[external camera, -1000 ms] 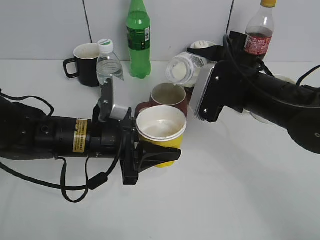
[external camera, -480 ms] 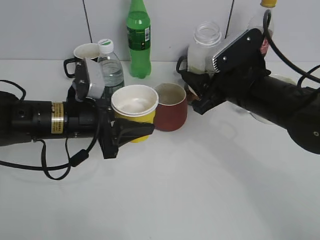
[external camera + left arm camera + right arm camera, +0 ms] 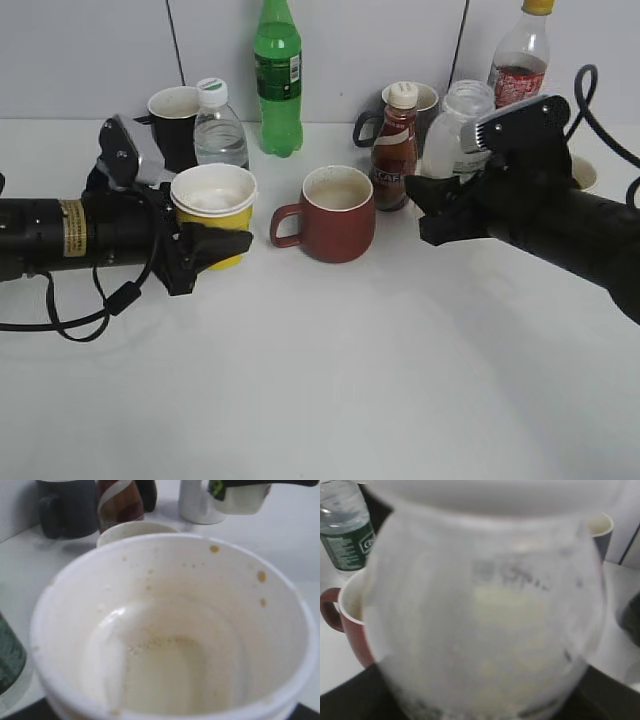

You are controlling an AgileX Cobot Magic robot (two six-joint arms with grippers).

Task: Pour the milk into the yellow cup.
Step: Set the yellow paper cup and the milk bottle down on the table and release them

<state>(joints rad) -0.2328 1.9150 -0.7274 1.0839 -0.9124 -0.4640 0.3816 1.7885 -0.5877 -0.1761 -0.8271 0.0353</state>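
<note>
Both arms are in over the white table, coming from opposite sides. The right gripper is clamped on the milk bottle, which stands upright with its open neck on top. In the right wrist view the bottle fills nearly the whole picture, blurry, with a pale cloudy wash inside; how much milk is in it, I can't tell.

The left gripper is gripping the yellow cup around its lower half and holding it upright. From the left wrist view you look straight down into the cup: whitish liquid at the bottom, a few brown specks on the white inner wall.

Between the two grippers sits a brick-red mug, handle pointing toward the left gripper, apart from both. Just to the left-gripper side of the held milk bottle and a bit behind the red mug stands a brown CAFE bottle with a white cap, with a dark grey mug behind it.

Behind the left gripper there's a small water bottle and a black mug, and further back by the wall a tall green bottle. Behind the right gripper stands a bottle with a red label.
</note>
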